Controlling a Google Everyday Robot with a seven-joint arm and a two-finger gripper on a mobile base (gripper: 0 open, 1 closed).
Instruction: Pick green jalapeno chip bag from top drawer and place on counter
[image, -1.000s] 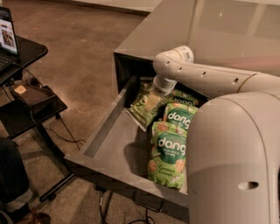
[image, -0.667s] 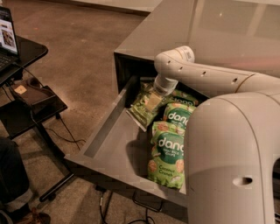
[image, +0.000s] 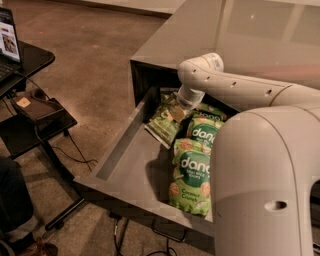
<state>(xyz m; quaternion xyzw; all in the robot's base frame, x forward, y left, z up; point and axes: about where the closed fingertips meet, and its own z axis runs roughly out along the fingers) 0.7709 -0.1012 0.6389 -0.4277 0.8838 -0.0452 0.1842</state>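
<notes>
— Olive-green jalapeno chip bag (image: 161, 124): where is it?
— At the far end of your open top drawer (image: 116, 152), just left of the bright green bags (image: 192, 172). Your claw (image: 175, 106) is down at its far corner. I cannot tell whether it is clenched or released.

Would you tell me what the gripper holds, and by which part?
Cannot tell: the gripper sits at the olive bag's upper edge inside the drawer.
</notes>
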